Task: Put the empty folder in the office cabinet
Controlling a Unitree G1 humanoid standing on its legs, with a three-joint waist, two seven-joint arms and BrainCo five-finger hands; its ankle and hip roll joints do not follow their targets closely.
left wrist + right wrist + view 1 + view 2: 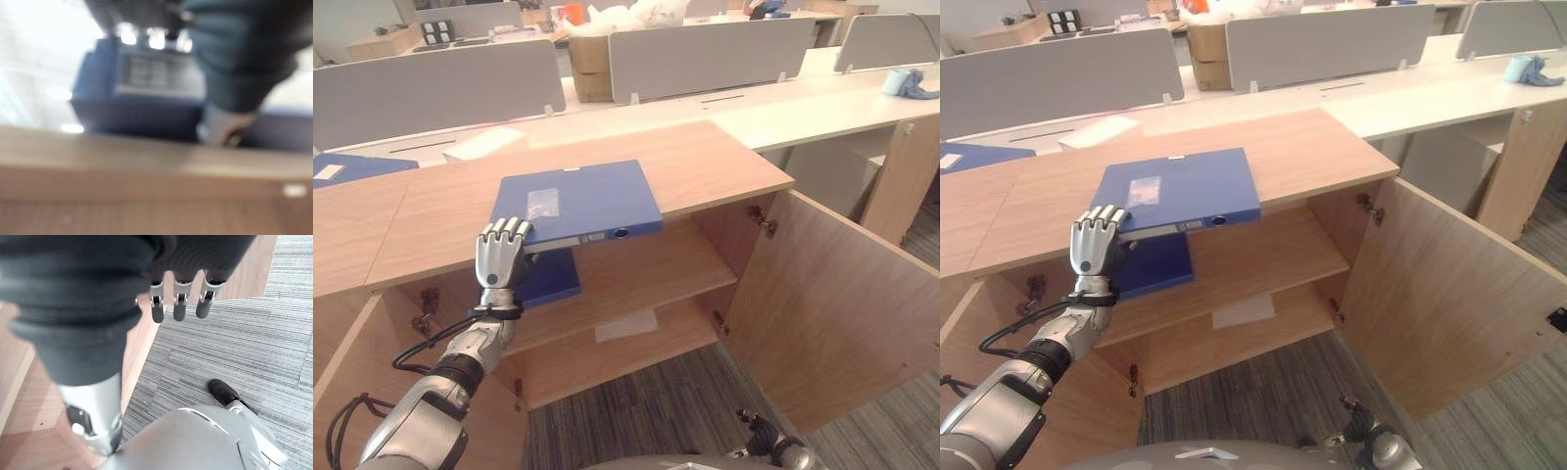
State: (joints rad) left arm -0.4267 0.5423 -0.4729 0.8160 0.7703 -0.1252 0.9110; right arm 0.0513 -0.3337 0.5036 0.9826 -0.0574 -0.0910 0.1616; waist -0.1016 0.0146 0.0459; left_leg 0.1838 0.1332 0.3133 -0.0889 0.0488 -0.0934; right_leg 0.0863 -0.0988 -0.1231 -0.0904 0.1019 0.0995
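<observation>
The left hand (502,253) reaches up, fingers curled over the near corner of the blue folder (579,201) lying on the cabinet top (724,162), overhanging its edge. The right hand (180,301) hangs relaxed. Grasping is underway; next, lower the folder onto the shelf (656,269).

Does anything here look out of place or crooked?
Yes. The blue folder lies on top of the wooden cabinet, turned askew, its spine edge jutting past the front edge over the open shelves. The left hand has its fingers at that overhanging corner. A white sheet of paper lies loose on the lower shelf.
</observation>
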